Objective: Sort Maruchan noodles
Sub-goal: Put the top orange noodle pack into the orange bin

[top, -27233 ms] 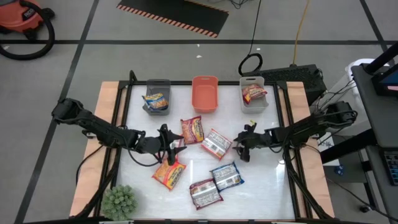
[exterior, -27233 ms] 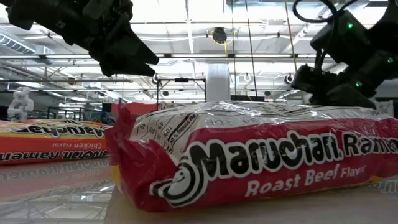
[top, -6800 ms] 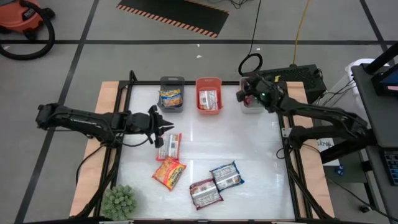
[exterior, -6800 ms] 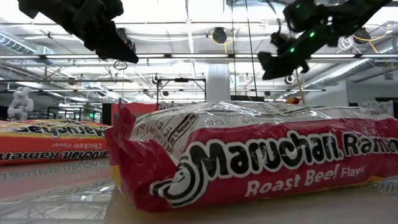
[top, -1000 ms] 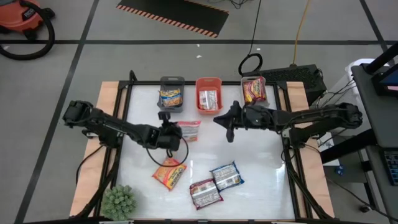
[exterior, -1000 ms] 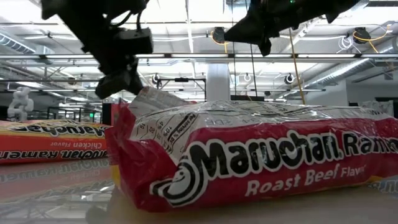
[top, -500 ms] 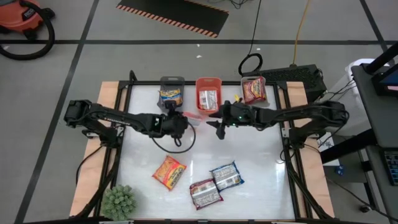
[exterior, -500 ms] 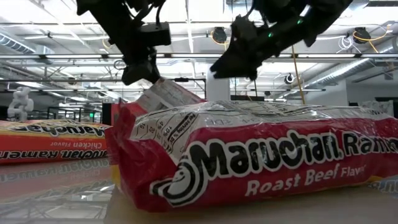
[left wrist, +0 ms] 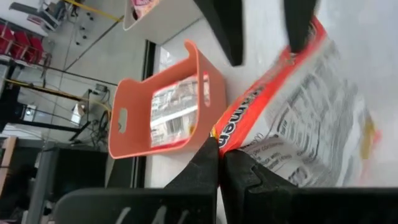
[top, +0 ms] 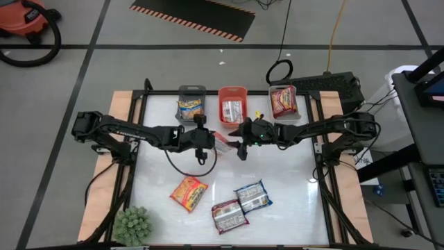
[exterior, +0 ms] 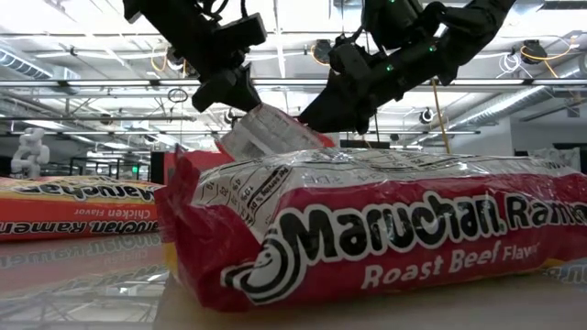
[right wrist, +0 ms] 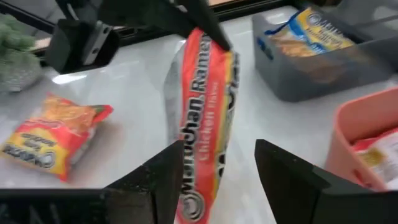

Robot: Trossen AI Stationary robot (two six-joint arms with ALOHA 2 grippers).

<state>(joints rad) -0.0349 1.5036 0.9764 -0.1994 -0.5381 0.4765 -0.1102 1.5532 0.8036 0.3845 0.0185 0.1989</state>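
Two end effectors meet: left [top: 210, 141] pinches a noodle packet [right wrist: 202, 124]; right [right wrist: 214, 177] is half open near it.

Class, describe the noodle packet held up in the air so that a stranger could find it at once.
Start at the orange bin at the table's back edge. Just in front, the left gripper pinches a red-edged packet before the open right gripper. It alone is off the table.

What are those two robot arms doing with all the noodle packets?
They are sorting noodles into bins. The left gripper is shut on a red noodle packet, holding it up in the middle of the table. The right gripper is open at the packet's other end, as if to take it. The orange bin and the two grey bins hold packets, and three more packets lie on the table.
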